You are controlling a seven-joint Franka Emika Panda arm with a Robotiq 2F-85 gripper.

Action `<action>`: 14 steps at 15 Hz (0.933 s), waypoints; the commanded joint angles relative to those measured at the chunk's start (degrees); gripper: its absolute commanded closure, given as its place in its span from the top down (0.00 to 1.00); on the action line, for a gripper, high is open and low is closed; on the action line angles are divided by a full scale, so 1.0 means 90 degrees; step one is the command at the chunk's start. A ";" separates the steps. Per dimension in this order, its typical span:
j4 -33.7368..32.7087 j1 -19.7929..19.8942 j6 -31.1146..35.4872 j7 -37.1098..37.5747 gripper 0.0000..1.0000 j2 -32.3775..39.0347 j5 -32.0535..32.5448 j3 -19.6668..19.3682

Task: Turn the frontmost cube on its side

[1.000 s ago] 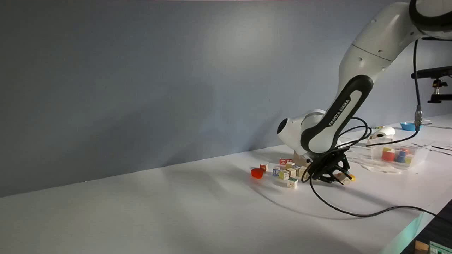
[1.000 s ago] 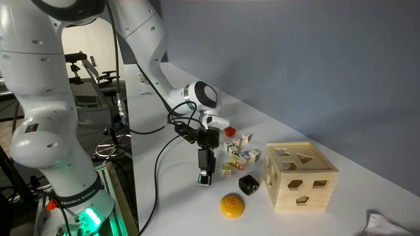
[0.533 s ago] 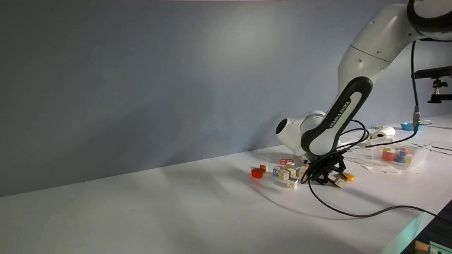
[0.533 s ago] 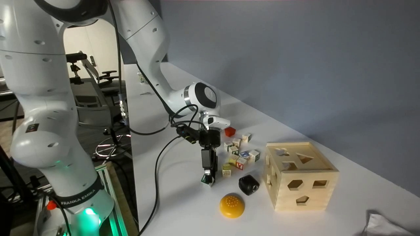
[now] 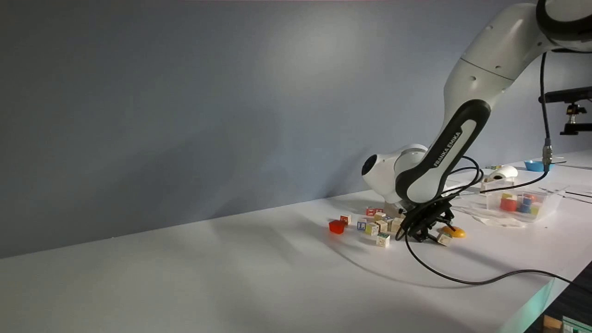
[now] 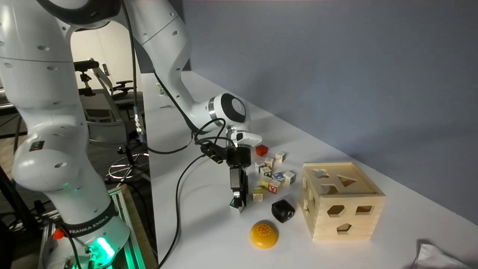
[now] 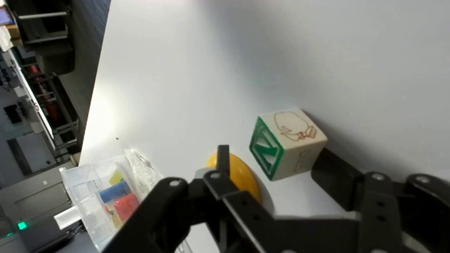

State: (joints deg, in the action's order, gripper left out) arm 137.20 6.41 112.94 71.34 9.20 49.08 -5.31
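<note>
The frontmost cube, a pale wooden letter block with a green N face, lies near the middle of the wrist view. It also shows in both exterior views, partly hidden by my fingers. It looks tilted, with its green face slanted. My gripper is open. Its right finger touches or nearly touches the cube's lower right edge. The left finger stands apart from the cube, in front of the yellow dome. In an exterior view the gripper is low over the table.
Several letter blocks lie beside the gripper, with a black block and a red block. A wooden shape-sorter box stands near the wall. A clear bin holds coloured blocks. A black cable loops across the table.
The gripper has shifted slightly. The cube, earlier between the fingertips, has moved a little with it and now looks tilted at the fingertip. Little differs from half a second ago.
</note>
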 commanded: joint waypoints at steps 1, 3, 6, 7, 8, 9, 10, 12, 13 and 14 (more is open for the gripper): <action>0.0311 -0.0080 0.0596 -0.0164 0.95 -0.0277 0.0006 0.0011; 0.0543 -0.0111 0.0947 -0.0363 1.00 -0.0633 -0.0120 0.0075; 0.1000 -0.0181 0.1569 -0.0869 1.00 -0.1301 -0.0576 0.0171; 0.1152 -0.0203 0.1693 -0.1115 1.00 -0.1548 -0.0830 0.0193; 0.1311 -0.0236 0.1768 -0.1350 1.00 -0.1819 -0.1085 0.0207; 0.1468 -0.0260 0.1761 -0.1493 1.00 -0.2142 -0.1287 0.0217; 0.1596 -0.0286 0.1622 -0.1654 1.00 -0.2468 -0.1554 0.0241; 0.1833 -0.0322 0.1370 -0.2307 1.00 -0.3102 -0.2242 0.0257; 0.1950 -0.0348 0.1274 -0.2779 1.00 -0.3424 -0.2570 0.0258; 0.2017 -0.0366 0.1063 -0.3273 1.00 -0.3727 -0.2859 0.0283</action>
State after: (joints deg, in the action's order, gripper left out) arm 150.39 3.87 125.95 52.57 -13.37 30.93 -3.03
